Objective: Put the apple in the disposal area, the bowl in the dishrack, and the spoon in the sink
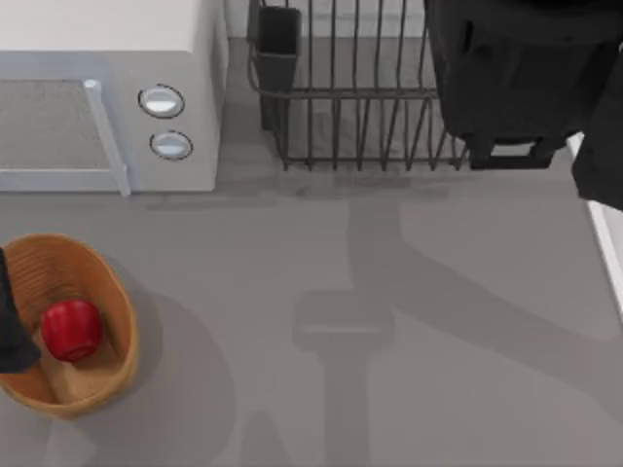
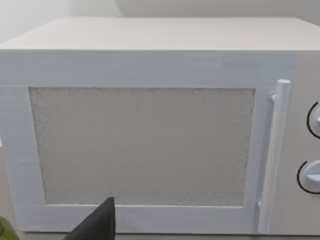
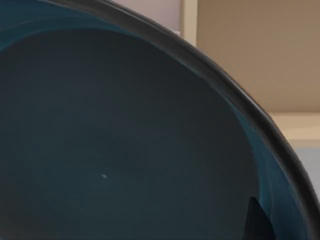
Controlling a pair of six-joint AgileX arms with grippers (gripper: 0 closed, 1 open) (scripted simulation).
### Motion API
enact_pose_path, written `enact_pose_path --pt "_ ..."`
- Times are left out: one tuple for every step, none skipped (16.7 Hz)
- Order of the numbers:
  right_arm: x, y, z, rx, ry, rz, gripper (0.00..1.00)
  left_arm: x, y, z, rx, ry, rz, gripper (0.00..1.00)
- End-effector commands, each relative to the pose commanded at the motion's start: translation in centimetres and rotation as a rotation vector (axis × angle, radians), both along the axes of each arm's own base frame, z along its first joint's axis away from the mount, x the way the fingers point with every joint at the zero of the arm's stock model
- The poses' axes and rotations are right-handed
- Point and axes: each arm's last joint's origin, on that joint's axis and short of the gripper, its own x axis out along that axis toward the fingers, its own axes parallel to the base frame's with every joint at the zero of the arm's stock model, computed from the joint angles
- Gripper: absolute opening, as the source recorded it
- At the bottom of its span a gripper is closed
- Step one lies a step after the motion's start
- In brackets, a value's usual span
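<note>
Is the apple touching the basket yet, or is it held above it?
Touching. In the top view the apple lies inside the basket on its floor, with no gripper around it; the left arm sits at the table's left edge beside the basket.

The bowl (image 3: pixel 115 140) looms close, its dark teal inside curving to a darker rim; beige wall behind.

Our right arm (image 1: pixel 526 78) is a bulky matte-black housing with boxy, blocky edges and a pale slot near its lower rim, while our left arm (image 1: pixel 12 331) is likewise plain black.
</note>
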Motion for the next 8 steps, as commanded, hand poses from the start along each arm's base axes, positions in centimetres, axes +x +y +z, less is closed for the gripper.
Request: enact_pose_path --pt "0.7 0.4 -0.6 -0.002 0.001 0.003 0.00 0.0 0.0 0.0 0.000 0.000 0.000 1.00" --pt "1.7 1.0 -1.4 -0.006 0.003 0.006 0.00 0.0 0.0 0.0 0.000 0.000 0.000 1.00" --pt "3.0 1.7 -2.5 -0.008 0.005 0.009 0.00 0.0 0.0 0.0 0.000 0.000 0.000 1.00" --pt "4.5 2.3 -3.9 -0.010 0.006 0.011 0.00 0.0 0.0 0.0 0.000 0.000 0.000 1.00" --pt "6.2 2.8 -5.4 -0.009 0.006 0.012 0.00 0.0 0.0 0.0 0.000 0.000 0.000 1.00" --pt "8.0 3.1 -7.0 -0.005 0.003 0.012 0.00 0.0 0.0 0.0 0.000 0.000 0.000 1.00" --pt "9.9 3.2 -8.7 0.001 -0.002 0.011 0.00 0.0 0.0 0.0 0.000 0.000 0.000 1.00" --pt "11.7 3.1 -10.5 0.007 -0.007 0.010 0.00 0.0 0.0 0.0 0.000 0.000 0.000 1.00"
